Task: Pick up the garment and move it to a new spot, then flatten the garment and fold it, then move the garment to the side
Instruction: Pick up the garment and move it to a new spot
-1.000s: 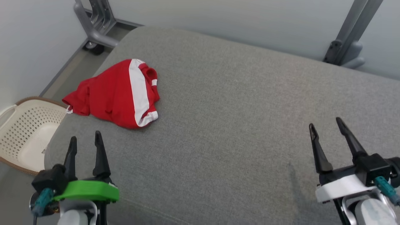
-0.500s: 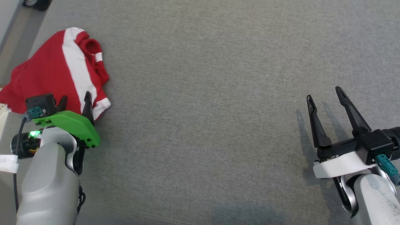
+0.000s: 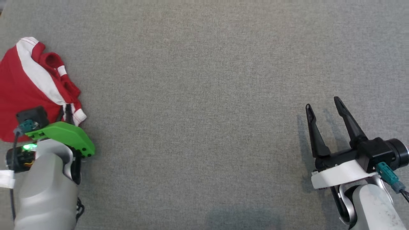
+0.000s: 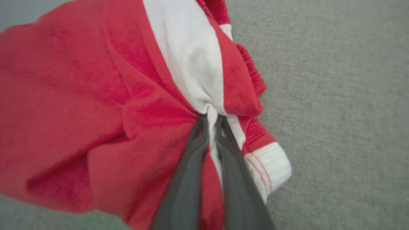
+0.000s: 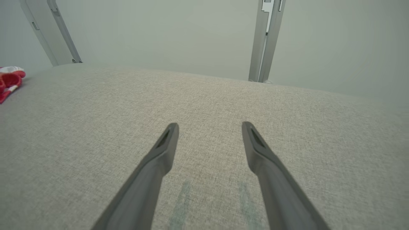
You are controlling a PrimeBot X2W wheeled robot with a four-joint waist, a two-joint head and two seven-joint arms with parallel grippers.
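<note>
Red-and-white garment [image 3: 19,86] in the closed left pincer [image 4: 211,118], on grey upholstery [image 3: 204,95].

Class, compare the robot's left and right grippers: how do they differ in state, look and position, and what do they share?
The left gripper is shut on the red-and-white garment; the right gripper is open, holding nothing. The left gripper has a green mount; the right gripper has a white mount. The left gripper is at the garment; the right gripper is above bare grey cushion. Both have two long dark fingers.
</note>
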